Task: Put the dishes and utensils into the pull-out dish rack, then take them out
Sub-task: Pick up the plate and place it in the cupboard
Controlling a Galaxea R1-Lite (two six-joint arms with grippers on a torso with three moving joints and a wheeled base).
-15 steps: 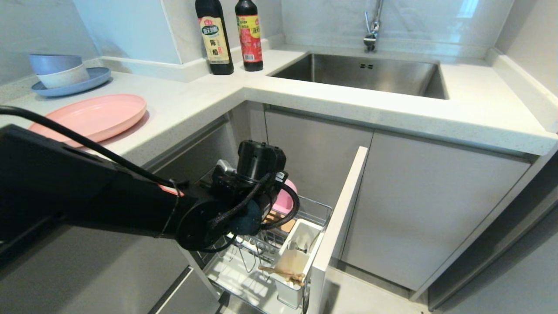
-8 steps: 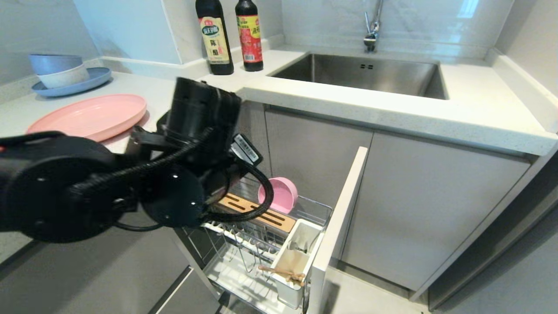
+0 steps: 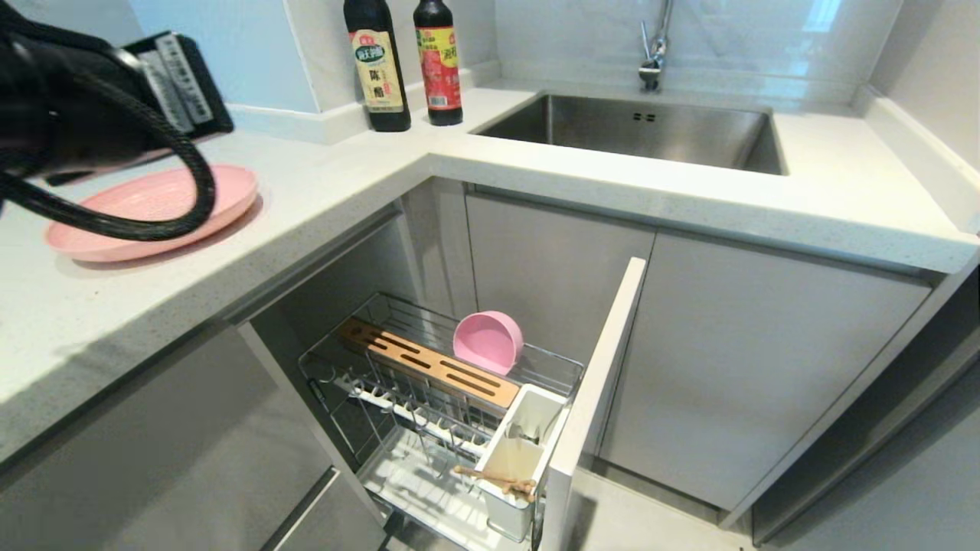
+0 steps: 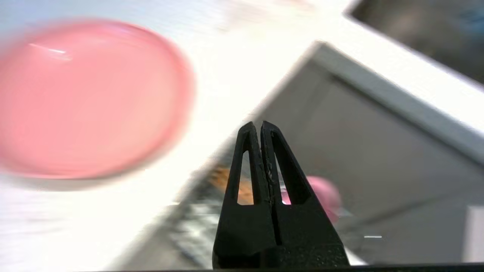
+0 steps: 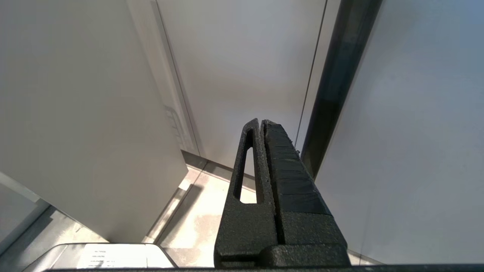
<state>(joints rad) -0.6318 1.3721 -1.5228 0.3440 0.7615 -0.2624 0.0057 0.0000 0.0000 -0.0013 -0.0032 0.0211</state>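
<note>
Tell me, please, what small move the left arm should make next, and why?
Probably open the left gripper and lower it toward the near rim of the pink plate. Its fingers are shut and empty, above the counter by the plate, which is not yet loaded, while the pink bowl already sits in the pull-out dish rack.

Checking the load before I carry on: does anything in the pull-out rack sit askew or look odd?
The pink bowl lies tipped on its side at the back of the pull-out dish rack, its opening facing outward. The chopsticks lie crosswise over the white utensil cup rather than standing in it.
</note>
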